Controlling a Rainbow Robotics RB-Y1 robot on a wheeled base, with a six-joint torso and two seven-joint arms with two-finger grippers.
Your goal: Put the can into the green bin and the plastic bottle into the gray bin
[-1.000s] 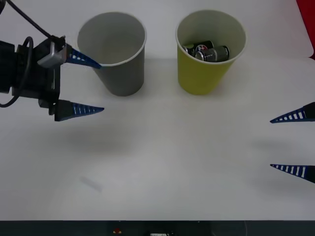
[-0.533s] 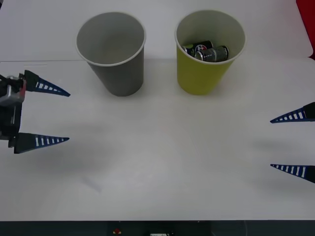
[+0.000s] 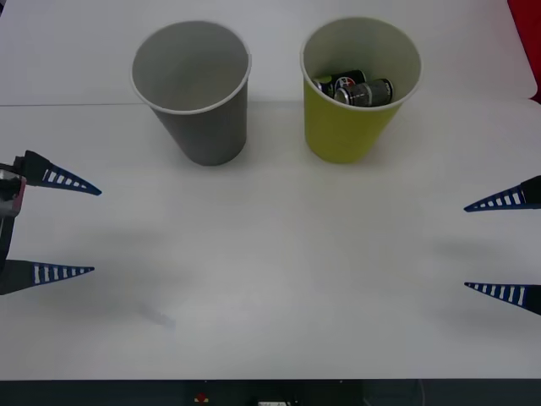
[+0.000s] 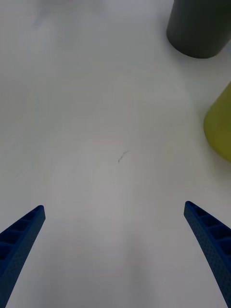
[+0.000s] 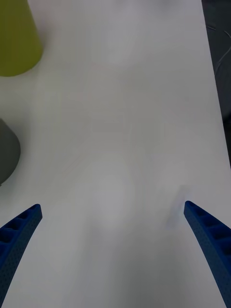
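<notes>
The gray bin (image 3: 193, 93) stands upright at the back left of the white table, and its inside looks bare. Beside it on the right stands the green bin (image 3: 355, 127), with drink cans (image 3: 359, 89) lying in its bottom, one showing a round logo. The plastic bottle is out of view. My left gripper (image 3: 96, 232) hovers open at the table's left edge, well forward of the gray bin, holding nothing. At the right edge my right gripper (image 3: 465, 247) is open and holds nothing. The right wrist view shows the gray bin (image 4: 199, 29) and the green bin (image 4: 220, 125) far ahead of the right gripper (image 4: 114, 206).
The left wrist view shows the green bin (image 5: 17, 38), the gray bin (image 5: 7, 149) and the table's edge (image 5: 216, 72) ahead of the left gripper (image 5: 112, 205). A faint smudge (image 3: 156, 317) marks the tabletop at the front left. Something red (image 3: 526, 42) sits at the back right corner.
My left gripper has drawn back from beside the gray bin toward the table's left edge and front, staying open. The right gripper has not moved.
</notes>
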